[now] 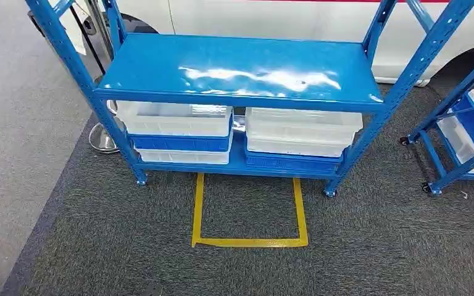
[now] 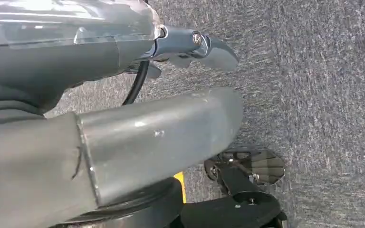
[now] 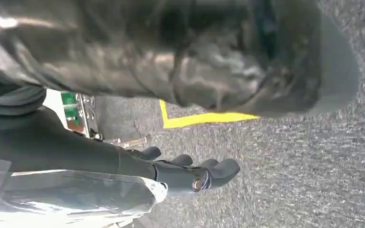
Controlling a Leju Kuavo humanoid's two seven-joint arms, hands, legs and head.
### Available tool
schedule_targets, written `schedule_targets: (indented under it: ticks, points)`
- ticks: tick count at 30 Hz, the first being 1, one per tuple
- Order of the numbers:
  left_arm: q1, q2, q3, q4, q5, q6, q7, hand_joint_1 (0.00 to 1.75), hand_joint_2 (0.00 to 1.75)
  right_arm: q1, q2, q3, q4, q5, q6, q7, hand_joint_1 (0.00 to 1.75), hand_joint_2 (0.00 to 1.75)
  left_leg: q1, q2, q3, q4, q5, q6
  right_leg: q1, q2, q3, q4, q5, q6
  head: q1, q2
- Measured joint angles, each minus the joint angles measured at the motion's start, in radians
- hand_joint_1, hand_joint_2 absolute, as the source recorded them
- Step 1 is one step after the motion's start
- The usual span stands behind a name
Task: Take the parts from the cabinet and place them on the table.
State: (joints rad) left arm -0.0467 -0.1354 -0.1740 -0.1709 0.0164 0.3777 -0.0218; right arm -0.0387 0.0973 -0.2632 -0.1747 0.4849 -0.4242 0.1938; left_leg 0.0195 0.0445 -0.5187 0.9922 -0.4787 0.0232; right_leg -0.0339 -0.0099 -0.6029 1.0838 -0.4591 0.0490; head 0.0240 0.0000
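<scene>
the blue cabinet stands ahead on grey carpet, with white and blue bins stacked on its lower shelf; any parts inside are too hidden to tell. both hands hang over the carpet, well apart from the bins. the left hand and right hand hold nothing, fingers loosely apart.

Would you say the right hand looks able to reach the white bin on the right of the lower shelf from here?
Probably not yet. The right hand hangs over the carpet holding nothing, while the white bin sits tucked under the top shelf, beyond the yellow tape square.
</scene>
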Motion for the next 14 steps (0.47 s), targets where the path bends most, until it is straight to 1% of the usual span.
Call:
schedule_targets:
  ticks: [1, 2, 3, 4, 5, 6, 7, 9, 10, 12, 13, 14]
  points:
    - [0.000, 0.000, 0.000, 0.000, 0.000, 0.000, 0.002, 0.00, 1.75, -0.001, 0.000, 0.001, 0.000, 0.001, -0.002, 0.003, 0.00, 1.75, -0.002, 0.002, 0.000, 0.002, -0.004, -0.006, 0.001, -0.014, 0.026, -0.056, -0.006, -0.006, 0.000, 0.000]
    - [-0.001, 0.000, 0.000, 0.000, 0.000, 0.000, 0.003, 0.00, 1.75, -0.002, 0.000, 0.001, 0.000, 0.002, -0.003, 0.005, 0.00, 1.75, -0.008, 0.002, -0.002, 0.008, -0.009, -0.015, 0.009, -0.009, 0.026, -0.057, -0.003, -0.020, -0.002, 0.000]
    - [-0.002, 0.000, 0.000, 0.000, 0.001, 0.001, 0.008, 0.00, 1.75, -0.002, 0.000, 0.002, 0.000, 0.002, -0.002, 0.005, 0.00, 1.75, -0.009, 0.003, 0.000, 0.006, -0.010, -0.019, 0.010, -0.006, 0.025, -0.055, -0.005, -0.027, -0.003, 0.000]
    - [-0.002, 0.000, 0.000, 0.000, 0.003, 0.001, 0.012, 0.00, 1.75, -0.002, 0.002, 0.002, 0.000, 0.002, -0.001, 0.005, 0.00, 1.75, -0.011, 0.003, -0.001, 0.012, -0.021, -0.009, 0.002, -0.004, 0.028, -0.060, -0.003, -0.028, -0.003, 0.000]
    - [-0.002, 0.000, 0.000, 0.000, 0.007, -0.002, 0.012, 0.00, 1.75, -0.002, 0.002, 0.002, 0.000, 0.002, 0.001, 0.004, 0.00, 1.75, -0.010, 0.002, 0.000, 0.009, -0.013, 0.013, 0.007, -0.005, 0.030, -0.059, -0.005, -0.029, -0.004, 0.000]
    - [-0.002, 0.000, 0.001, 0.000, 0.011, -0.009, 0.013, 0.00, 1.75, -0.002, 0.002, 0.002, 0.000, 0.002, 0.005, 0.004, 0.00, 1.75, -0.009, 0.002, 0.001, 0.007, -0.013, 0.010, 0.010, -0.005, 0.030, -0.059, -0.006, -0.031, -0.004, 0.000]
    - [-0.002, 0.000, 0.002, 0.000, 0.016, -0.013, 0.013, 0.00, 1.75, -0.002, 0.002, 0.002, 0.000, 0.002, 0.009, 0.002, 0.00, 1.75, -0.007, 0.002, 0.002, 0.006, -0.012, 0.008, 0.012, -0.005, 0.030, -0.058, -0.006, -0.036, -0.005, 0.000]
    - [-0.002, 0.000, 0.003, 0.000, 0.019, -0.019, 0.013, 0.00, 1.75, -0.002, 0.002, 0.002, 0.000, 0.002, 0.011, 0.001, 0.00, 1.75, -0.007, 0.002, 0.005, 0.000, -0.010, 0.004, 0.013, -0.005, 0.030, -0.058, -0.009, -0.040, -0.005, 0.000]
    - [-0.002, 0.000, 0.003, 0.000, 0.021, -0.020, 0.013, 0.00, 1.75, -0.002, 0.002, 0.002, 0.000, 0.002, 0.011, 0.001, 0.00, 1.75, -0.006, 0.002, 0.006, -0.001, -0.009, 0.001, 0.014, -0.005, 0.030, -0.058, -0.009, -0.043, -0.005, 0.000]
    - [-0.002, 0.000, 0.003, 0.000, 0.020, -0.020, 0.013, 0.00, 1.75, -0.002, 0.002, 0.002, 0.000, 0.002, 0.012, 0.001, 0.00, 1.75, -0.004, 0.002, 0.008, -0.005, -0.008, -0.011, 0.015, -0.005, 0.030, -0.057, -0.010, -0.044, -0.005, 0.000]
    - [-0.002, 0.000, 0.003, 0.000, 0.013, -0.019, 0.014, 0.00, 1.75, -0.002, 0.002, 0.002, 0.000, 0.002, 0.013, 0.001, 0.00, 1.75, -0.004, 0.002, 0.009, -0.006, -0.008, -0.016, 0.016, -0.005, 0.030, -0.057, -0.011, -0.045, -0.005, 0.000]
    - [-0.002, 0.000, 0.003, 0.000, 0.008, -0.019, 0.015, 0.00, 1.75, -0.002, 0.002, 0.002, 0.000, 0.003, 0.016, 0.001, 0.00, 1.75, -0.004, 0.002, 0.010, -0.007, -0.009, -0.017, 0.016, -0.005, 0.030, -0.056, -0.011, -0.045, -0.005, 0.000]
